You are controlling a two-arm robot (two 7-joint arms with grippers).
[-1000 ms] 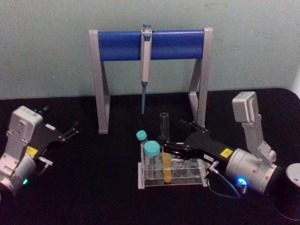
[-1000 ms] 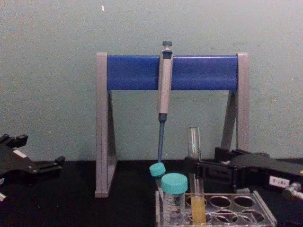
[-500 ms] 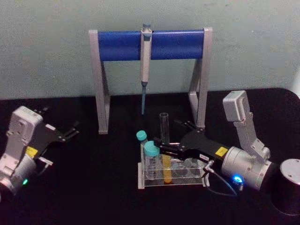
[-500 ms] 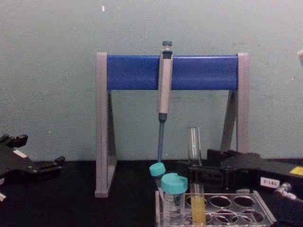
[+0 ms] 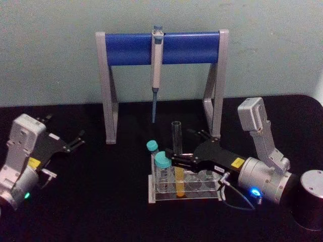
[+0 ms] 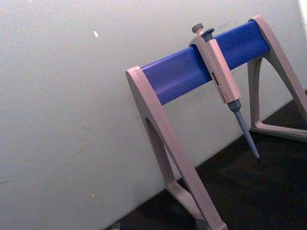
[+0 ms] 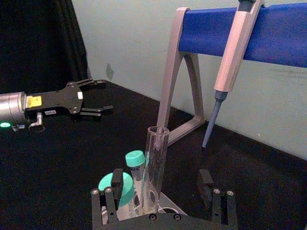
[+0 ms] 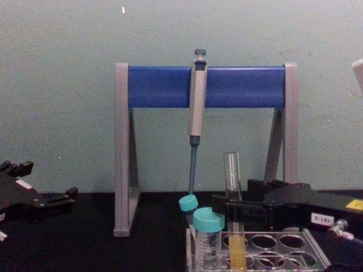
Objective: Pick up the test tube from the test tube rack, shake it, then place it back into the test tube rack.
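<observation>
The test tube (image 5: 176, 135) is seen standing upright in the test tube rack (image 5: 151, 194), in a hole of the front row, with its yellow-orange liquid in the lower part, down inside the rack. The rack is placed on the black desk (image 5: 101, 201), in front of the grey and blue stand (image 5: 132, 48), on which a pipette (image 5: 157, 65) is hung.

The right end effector (image 5: 180, 144) is reached in from the right side, just above the rack, at the height of the tube's clear upper part. Its fingers (image 7: 115, 184) are spread apart, and the tube (image 7: 156, 163) is found between them, closer to one finger than to the other. It cannot be told if this finger touches the glass, but the tube is not clamped.

Two shorter tubes with teal caps (image 5: 163, 160) are kept in the left end of the rack, just beside the test tube.

The left end effector (image 5: 81, 138) is held low over the desk at the far left, well apart from the rack. Its fingers are also parted and nothing is held in them.
</observation>
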